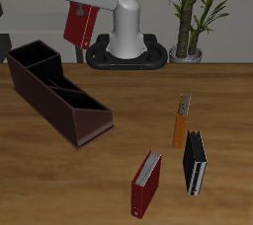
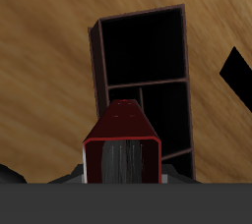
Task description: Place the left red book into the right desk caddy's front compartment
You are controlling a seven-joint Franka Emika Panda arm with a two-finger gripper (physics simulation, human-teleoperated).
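Already lifted: red book (image 1: 81,24) held clear of the table, hanging from the gripper (image 1: 83,2) high above the back edge, tilted a little. Fingers themselves partly hidden in both views, so opening not readable directly, but evidently clamped on the book, since nothing else supports it. From the wrist view, book (image 2: 120,147) end-on, caddy (image 2: 146,90) below and ahead, its divided sections open and dark, apparently empty.

Caddy (image 1: 57,93) lying slantwise from near the back corner toward the table's middle, low sloped end pointing to the front. Pickup done, carry partly done. Left to do, by judgement: travel over the low-walled front compartment, line the book up with its narrow slot, lower, release.

Well apart, near the front edge: another red book with pale pages (image 1: 146,184), black book (image 1: 195,164), orange book (image 1: 181,122), all untouched.
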